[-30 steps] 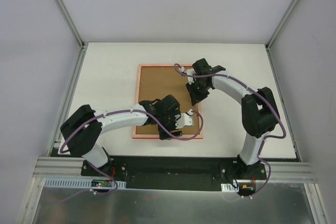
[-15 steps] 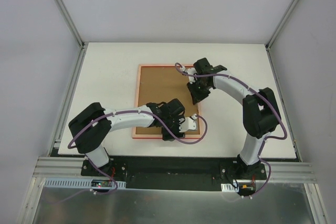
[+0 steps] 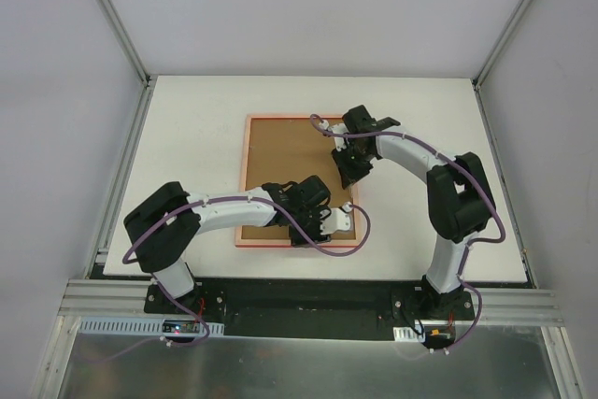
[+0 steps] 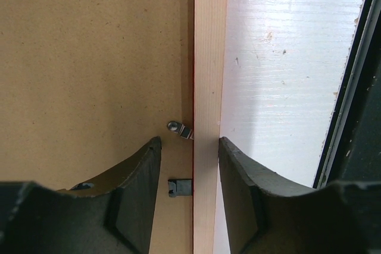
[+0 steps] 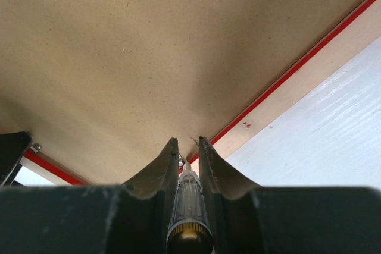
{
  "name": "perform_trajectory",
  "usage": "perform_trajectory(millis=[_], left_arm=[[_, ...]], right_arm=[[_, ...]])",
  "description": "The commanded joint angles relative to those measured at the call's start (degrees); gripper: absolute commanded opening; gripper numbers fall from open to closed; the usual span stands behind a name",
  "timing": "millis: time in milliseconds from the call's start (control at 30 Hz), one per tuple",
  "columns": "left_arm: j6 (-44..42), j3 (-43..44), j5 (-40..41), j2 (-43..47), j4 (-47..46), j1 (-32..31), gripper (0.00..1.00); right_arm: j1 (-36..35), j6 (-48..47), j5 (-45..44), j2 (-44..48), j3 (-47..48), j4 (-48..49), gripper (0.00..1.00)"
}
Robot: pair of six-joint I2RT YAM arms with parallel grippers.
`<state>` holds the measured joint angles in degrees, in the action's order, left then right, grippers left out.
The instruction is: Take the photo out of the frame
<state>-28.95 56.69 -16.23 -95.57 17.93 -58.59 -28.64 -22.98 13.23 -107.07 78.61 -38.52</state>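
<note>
One frame [image 3: 246, 179] lay face down near the middle of the white table [image 3: 187, 137], a little towards the near edge. Its back showed as a thin pale wood-pink rail running round all four sides. In the wrist views a bright red line edged that rail on its inner side, where it met the plain brown backing board [image 3: 285, 151]. The board filled the whole opening and sat flat inside the rail.

Counted out, there was one frame, one backing board and one slim tool [image 5: 189, 200] with a clear shaft and a brass-coloured end. Two small fasteners showed in the left wrist view, both against the rail's inner edge: one silver metal tab [image 4: 180, 129], turned at a slant onto the board, and one small black clip [image 4: 180, 187] just nearer the camera. Two arms reached in over the frame.

The left gripper [image 3: 336, 221] was at the frame's near rail, close to its right corner. Its fingers stood apart and straddled the rail, one over the board and the other over the bare table. Whether either finger touched the frame could not be told.

The right gripper [image 3: 348, 175] hung over the board beside the frame's right rail. Its fingers were drawn close together and clamped on the slim tool, which pointed forward between them. The tip sat low over the board close to the red inner edge; contact could not be made out.
</note>
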Motion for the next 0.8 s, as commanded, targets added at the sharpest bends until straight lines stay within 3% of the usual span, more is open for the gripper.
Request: perform_trajectory(millis=[0, 100, 433, 600, 767], left_arm=[[1.3, 0.7, -0.5, -1.7, 1.2, -1.3, 0.39], [3.0, 1.1, 0.9, -2.4, 1.2, -1.3, 0.36], [9.3, 4.7, 8.9, -8.0, 1.6, -1.3, 0.09], [9.7, 5.4, 9.2, -8.7, 2.3, -1.3, 0.05], [9.3, 5.1, 8.7, -7.5, 2.3, -1.3, 0.1]], right_arm=[[0.0, 0.7, -2.3, -0.2, -0.8, 0.4, 0.0], [-0.2, 0.9, -2.3, 0.6, -0.9, -0.9, 0.0], [-1.1, 3.4, -0.7, 3.4, -4.9, -4.6, 0.0], [-1.2, 4.1, -0.3, 4.6, -5.2, -4.0, 0.0], [-1.1, 4.0, 1.1, 3.5, -3.3, -4.2, 0.01]])
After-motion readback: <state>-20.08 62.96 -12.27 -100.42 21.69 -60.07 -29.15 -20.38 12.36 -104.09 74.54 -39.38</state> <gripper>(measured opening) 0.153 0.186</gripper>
